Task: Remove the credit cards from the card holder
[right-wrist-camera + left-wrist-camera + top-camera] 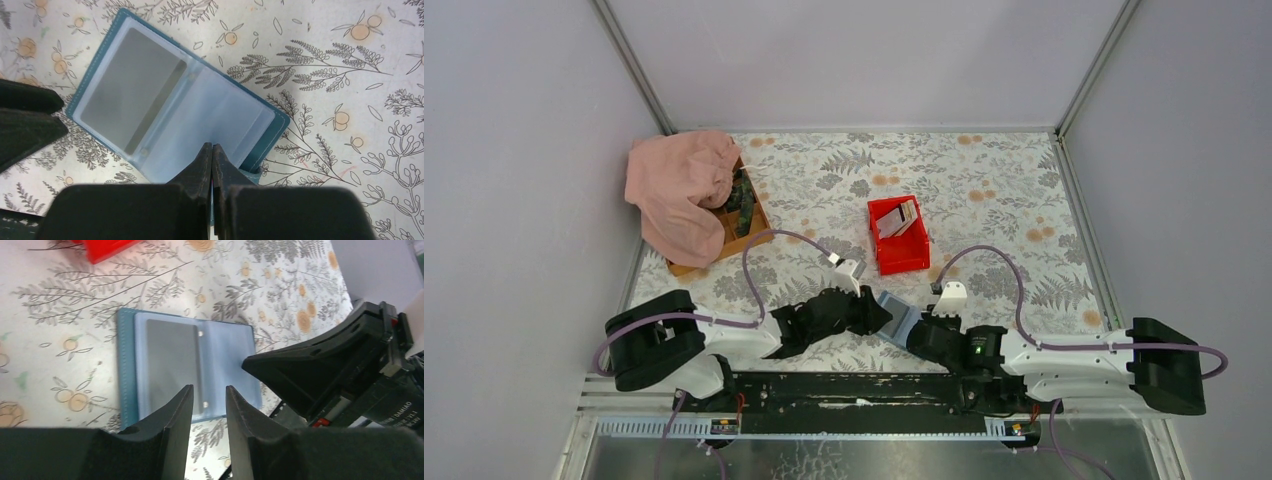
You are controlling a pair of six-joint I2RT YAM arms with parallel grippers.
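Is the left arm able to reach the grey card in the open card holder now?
Probably yes. The left claw hangs partly open just before the grey card, nothing between them, though a clear sleeve covers it. The right claw is shut at the card holder's other half.

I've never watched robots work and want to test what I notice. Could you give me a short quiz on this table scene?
1. True or false: the card holder is folded shut.
2. The right gripper is: A) wide open, B) shut, with its tips at the holder's edge, C) lifting a card in the air.
3. Where do the loose cards lie?

Key:
1. False. It lies open on the table with a grey card still inside.
2. B.
3. In the red bin.
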